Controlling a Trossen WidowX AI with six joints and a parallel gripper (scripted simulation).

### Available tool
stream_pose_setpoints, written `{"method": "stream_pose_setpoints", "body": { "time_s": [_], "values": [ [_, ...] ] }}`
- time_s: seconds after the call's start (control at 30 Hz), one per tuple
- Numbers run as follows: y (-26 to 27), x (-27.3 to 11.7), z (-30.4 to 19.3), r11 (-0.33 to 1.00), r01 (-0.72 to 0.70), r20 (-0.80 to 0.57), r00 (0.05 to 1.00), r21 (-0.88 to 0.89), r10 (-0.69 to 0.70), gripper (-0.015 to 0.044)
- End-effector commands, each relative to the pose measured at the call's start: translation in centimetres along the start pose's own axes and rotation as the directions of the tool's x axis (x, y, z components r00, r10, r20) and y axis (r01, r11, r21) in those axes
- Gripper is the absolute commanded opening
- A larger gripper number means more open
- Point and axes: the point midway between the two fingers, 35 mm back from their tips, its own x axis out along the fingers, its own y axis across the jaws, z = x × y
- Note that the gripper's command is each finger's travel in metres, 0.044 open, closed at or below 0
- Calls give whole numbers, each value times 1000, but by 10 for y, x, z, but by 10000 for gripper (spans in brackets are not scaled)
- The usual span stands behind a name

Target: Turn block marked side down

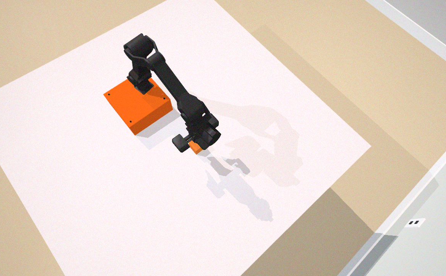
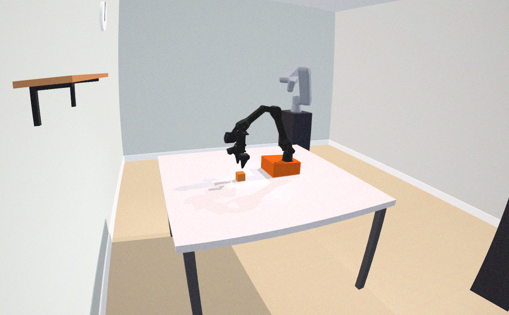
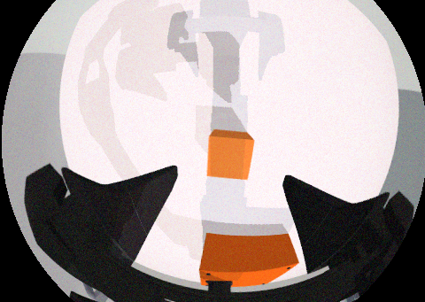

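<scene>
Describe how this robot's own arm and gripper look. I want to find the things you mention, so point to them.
The arm [image 1: 172,79] [image 2: 253,117] is matte black throughout, with chunky joint housings joined by straight links. The gripper [image 1: 193,145] [image 2: 240,165] [image 3: 232,177] is black too, its two fingers broad at the root and tapering to narrow, blunt tips. I can make out no lettering or loose cables on either.

arm arched | claw [image 1: 196,142] [image 2: 240,164] [image 3: 232,177] pointing down | fingers wide apart
</scene>
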Motion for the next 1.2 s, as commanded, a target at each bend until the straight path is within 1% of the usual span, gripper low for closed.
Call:
{"method": "stream_pose_setpoints", "body": {
  "time_s": [0.0,0.07,0.17,0.37,1.17],
  "values": [
    [1,15,-4,1000,-4,-20,1000,3,4,440],
    [1,17,-4,1000,-4,-20,1000,3,4,440],
    [1,30,-5,1000,-4,-20,1000,3,4,440],
    [1,31,-4,1000,-4,-20,1000,3,4,440],
    [1,67,-6,1000,-4,-21,1000,3,4,440]
  ]
}}
